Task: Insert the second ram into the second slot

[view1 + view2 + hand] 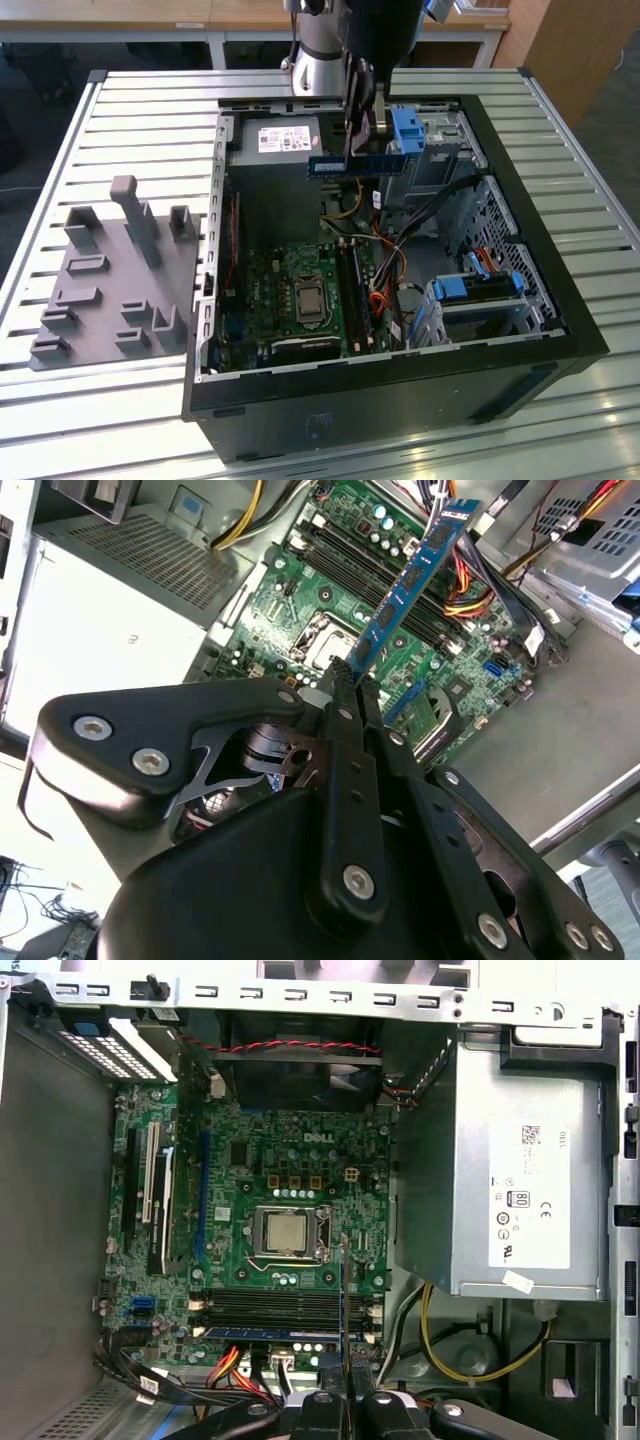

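Observation:
My gripper [352, 150] is shut on the second ram [335, 165], a thin blue stick with a white label. It hangs level above the open computer case, over the motherboard [275, 285]. In the second wrist view the ram [410, 580] sticks out from my gripper [352, 685] toward the board, still well above it. In the first wrist view the ram [343, 1300] shows edge-on as a thin line crossing the memory slots [265, 1305]. Another blue stick [265, 1332] sits in the slot beside the dark empty ones.
The black case wall [400, 395] rings the board. A grey power supply [285, 140] sits at the back, and blue drive cages [475, 290] with orange and black cables [385, 290] are at the exterior view's right. A grey fixture block [110, 290] lies left of the case.

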`<state>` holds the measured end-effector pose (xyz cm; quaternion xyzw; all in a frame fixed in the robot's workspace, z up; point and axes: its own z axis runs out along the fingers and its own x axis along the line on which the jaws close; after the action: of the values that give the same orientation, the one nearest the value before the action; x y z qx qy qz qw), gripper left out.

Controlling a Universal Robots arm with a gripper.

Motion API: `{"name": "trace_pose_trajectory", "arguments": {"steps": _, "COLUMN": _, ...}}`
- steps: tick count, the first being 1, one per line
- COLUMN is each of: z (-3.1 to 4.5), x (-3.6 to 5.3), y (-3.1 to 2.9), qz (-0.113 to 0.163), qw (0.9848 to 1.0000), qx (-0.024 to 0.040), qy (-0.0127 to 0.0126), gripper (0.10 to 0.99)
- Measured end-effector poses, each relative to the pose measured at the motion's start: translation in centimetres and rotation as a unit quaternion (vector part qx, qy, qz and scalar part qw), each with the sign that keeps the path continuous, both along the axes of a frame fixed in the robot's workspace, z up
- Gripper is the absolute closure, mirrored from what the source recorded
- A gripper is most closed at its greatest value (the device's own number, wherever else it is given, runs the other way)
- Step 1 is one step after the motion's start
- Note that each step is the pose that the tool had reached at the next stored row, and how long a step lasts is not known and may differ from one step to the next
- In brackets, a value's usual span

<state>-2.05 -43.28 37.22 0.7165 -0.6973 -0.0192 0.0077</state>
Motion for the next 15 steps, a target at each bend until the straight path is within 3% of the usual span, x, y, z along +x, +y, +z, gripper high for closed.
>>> {"name": "trace_pose_trajectory", "arguments": {"steps": 15, "z": 0.0, "x": 0.0, "y": -0.68, "qz": 0.0, "qw": 1.0, "qx": 0.0, "qy": 0.0, "gripper": 0.949}}
